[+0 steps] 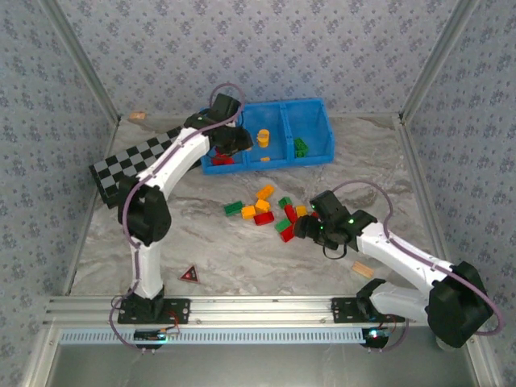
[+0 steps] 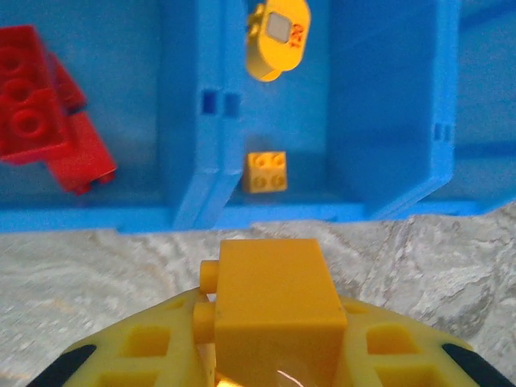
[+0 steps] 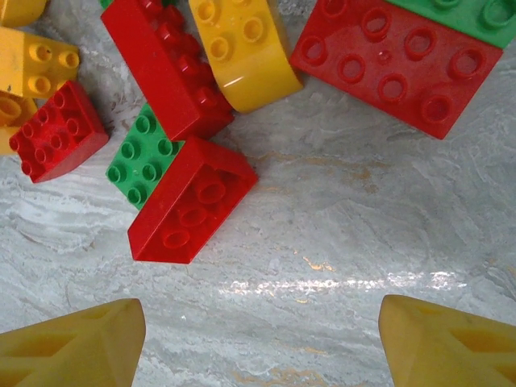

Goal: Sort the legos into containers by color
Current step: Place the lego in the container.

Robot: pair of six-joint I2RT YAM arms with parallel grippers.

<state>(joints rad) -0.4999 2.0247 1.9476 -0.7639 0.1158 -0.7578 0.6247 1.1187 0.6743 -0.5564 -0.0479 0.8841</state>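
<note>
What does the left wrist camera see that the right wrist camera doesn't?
Left wrist camera: the blue tray, with red bricks in one compartment and a small yellow brick in the next, plus the left claw gripping a bigger yellow brick. Right wrist camera: loose bricks, red, green and yellow, lying on the table, and the right claw open with nothing in it. Both: the marbled table and yellow claw fingers.

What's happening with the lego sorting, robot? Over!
Left gripper shut on yellow brick, at blue tray, facing the yellow compartment. Right gripper open above loose bricks, nothing held. Nothing blocking the tray. Over.
</note>
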